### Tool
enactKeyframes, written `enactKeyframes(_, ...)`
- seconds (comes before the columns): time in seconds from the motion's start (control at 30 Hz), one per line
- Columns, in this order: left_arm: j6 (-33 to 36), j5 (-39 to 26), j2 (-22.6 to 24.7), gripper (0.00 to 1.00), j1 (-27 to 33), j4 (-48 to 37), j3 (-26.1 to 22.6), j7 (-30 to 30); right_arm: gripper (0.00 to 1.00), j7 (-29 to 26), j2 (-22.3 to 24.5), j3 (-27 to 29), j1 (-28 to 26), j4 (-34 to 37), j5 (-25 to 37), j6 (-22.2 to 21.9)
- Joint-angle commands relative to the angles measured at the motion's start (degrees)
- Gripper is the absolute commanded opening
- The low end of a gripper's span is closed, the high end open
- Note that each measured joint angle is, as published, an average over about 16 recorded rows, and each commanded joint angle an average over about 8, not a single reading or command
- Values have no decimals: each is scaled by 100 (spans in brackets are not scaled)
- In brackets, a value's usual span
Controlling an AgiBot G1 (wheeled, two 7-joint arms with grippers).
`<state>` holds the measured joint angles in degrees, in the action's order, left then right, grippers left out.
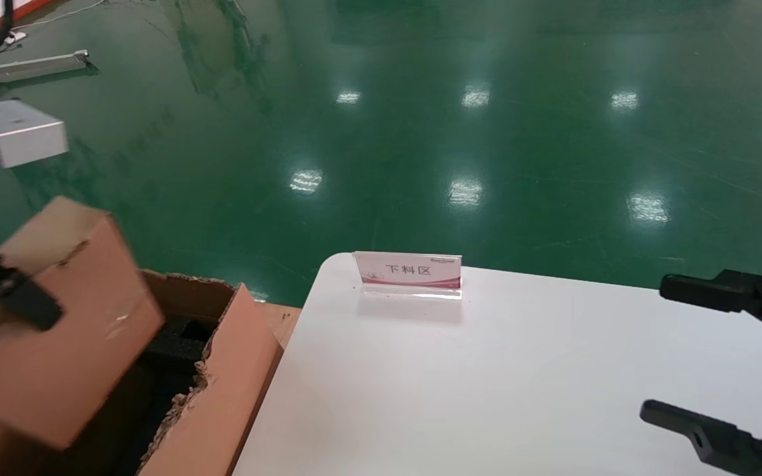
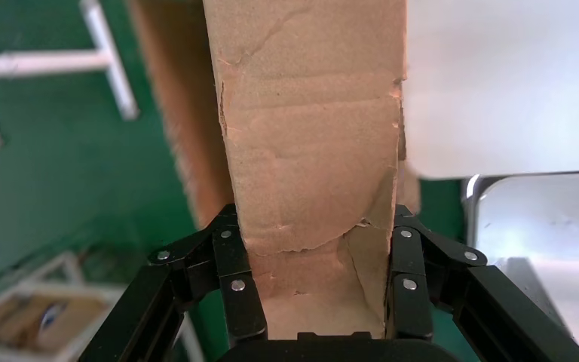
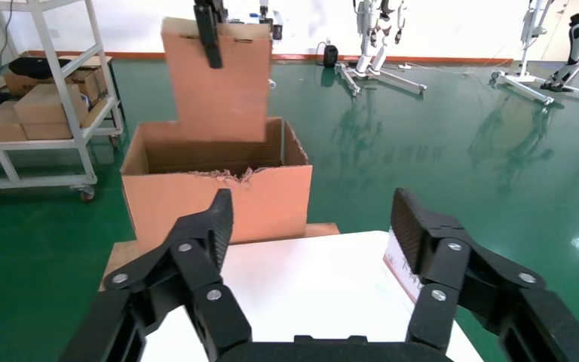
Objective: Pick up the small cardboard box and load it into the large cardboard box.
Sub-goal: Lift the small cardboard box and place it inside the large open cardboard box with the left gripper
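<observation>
My left gripper (image 1: 14, 297) is shut on the small cardboard box (image 1: 70, 324) and holds it tilted in the air above the open top of the large cardboard box (image 1: 235, 370). In the left wrist view the small box (image 2: 313, 136) fills the gap between the two black fingers (image 2: 237, 279). The right wrist view shows the small box (image 3: 219, 83) hanging just over the ragged-edged large box (image 3: 211, 204), its lower edge at the rim. My right gripper (image 3: 313, 219) is open and empty over the white table (image 1: 487, 396), at the right (image 1: 685, 350).
A small acrylic sign (image 1: 409, 271) stands at the table's far edge. The large box sits on a wooden board (image 3: 324, 228) on the green floor beside the table. A white shelf cart with cartons (image 3: 38, 105) stands beyond it.
</observation>
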<state>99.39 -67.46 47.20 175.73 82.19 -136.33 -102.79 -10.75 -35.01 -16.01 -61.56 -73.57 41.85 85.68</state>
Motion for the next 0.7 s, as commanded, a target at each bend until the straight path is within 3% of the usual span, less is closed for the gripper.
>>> enactKeyframes(0.03, 11, 116, 229, 0, 148, -56, -414, -29, 100, 0, 0, 0, 0, 0, 0, 0)
enactKeyframes(0.33, 25, 60, 94, 0, 342, -337, -1005, 357, 100, 0, 0, 0, 0, 0, 0, 0)
enactKeyframes(0.7, 22, -458, -966, 0, 401, -696, -1007, 1238, 100, 0, 0, 0, 0, 0, 0, 0)
